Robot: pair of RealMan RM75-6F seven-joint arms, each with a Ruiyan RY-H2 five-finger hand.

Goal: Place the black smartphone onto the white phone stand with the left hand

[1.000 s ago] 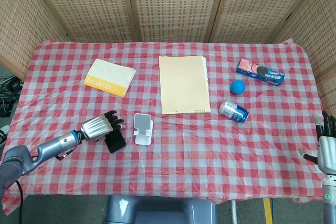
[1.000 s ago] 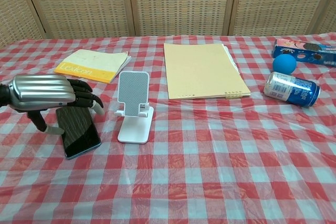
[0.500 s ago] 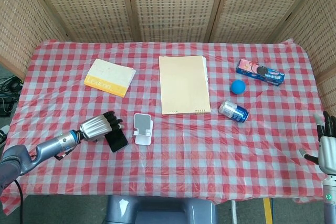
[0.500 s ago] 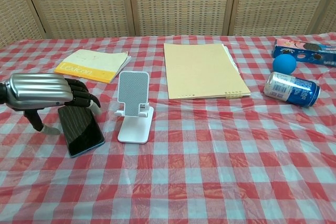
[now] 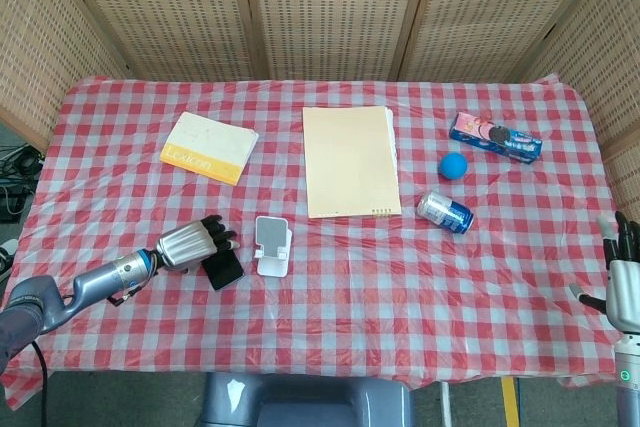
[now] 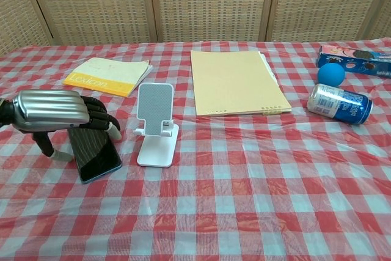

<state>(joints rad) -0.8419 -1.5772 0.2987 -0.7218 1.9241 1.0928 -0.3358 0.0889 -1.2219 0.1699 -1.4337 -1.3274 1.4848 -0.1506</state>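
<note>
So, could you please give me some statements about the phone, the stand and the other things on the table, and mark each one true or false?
1. The black smartphone already sits on the white phone stand. False: it lies on the tablecloth to the left of the stand, under the left hand.
2. The stand holds nothing. True.
3. The blue ball lies between the snack box and the can. True.
4. The can stands upright. False: it lies on its side.
5. The right hand rests on the beige folder. False: it is at the right edge of the head view, far from the folder.
</note>
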